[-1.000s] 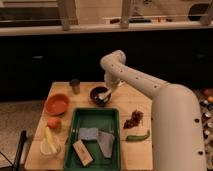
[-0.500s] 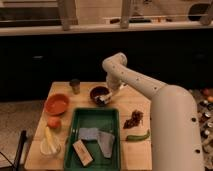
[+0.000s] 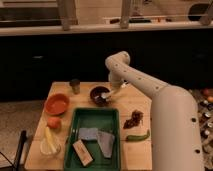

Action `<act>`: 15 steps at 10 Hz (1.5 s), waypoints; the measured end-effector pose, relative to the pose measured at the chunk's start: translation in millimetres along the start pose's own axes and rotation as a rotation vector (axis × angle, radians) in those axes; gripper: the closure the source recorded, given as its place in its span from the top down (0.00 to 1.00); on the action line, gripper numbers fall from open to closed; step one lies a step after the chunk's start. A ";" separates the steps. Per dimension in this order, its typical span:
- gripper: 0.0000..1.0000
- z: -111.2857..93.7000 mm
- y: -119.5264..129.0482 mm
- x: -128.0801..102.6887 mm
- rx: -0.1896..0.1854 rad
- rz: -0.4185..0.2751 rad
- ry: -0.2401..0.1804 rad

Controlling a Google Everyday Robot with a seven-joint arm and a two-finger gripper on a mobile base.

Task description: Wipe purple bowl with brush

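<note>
The purple bowl (image 3: 98, 95) is small, round and very dark, standing on the wooden table (image 3: 127, 102) just behind the green tray. The pale brush (image 3: 105, 95) shows as a whitish head at the bowl's right inner side. My gripper (image 3: 112, 93) reaches down from the white arm to the bowl's right rim, at the brush's handle end.
A green tray (image 3: 93, 118) in front holds grey cloths and a tan block (image 3: 82, 152). An orange bowl (image 3: 56, 104), an orange fruit (image 3: 53, 122), a banana in a clear dish (image 3: 50, 145), a small dark cup (image 3: 75, 85), a green pepper (image 3: 138, 136) and a dark red clump (image 3: 133, 119) lie around.
The arm's elbow has shifted slightly right and the gripper with the brush has moved a little within the bowl. Everything else stays put.
</note>
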 end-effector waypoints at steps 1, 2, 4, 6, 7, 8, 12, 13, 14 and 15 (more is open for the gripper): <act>0.00 -2.3 -9.4 2.8 0.006 0.001 0.004; 0.00 -4.3 -15.3 6.4 0.010 0.005 0.006; 0.00 -4.7 -29.0 16.5 0.015 0.009 0.024; 0.00 -1.6 -47.8 9.6 0.023 -0.011 0.022; 0.00 -0.6 -53.3 4.8 0.024 -0.021 0.022; 0.00 2.2 -59.3 -2.6 0.022 -0.042 0.022; 0.00 5.8 -74.7 -43.7 0.031 -0.143 0.005; 0.00 5.9 -70.3 -47.4 0.028 -0.164 0.007; 0.00 6.6 -64.8 -51.6 0.025 -0.180 0.002; 0.00 6.6 -56.6 -54.1 0.023 -0.189 0.000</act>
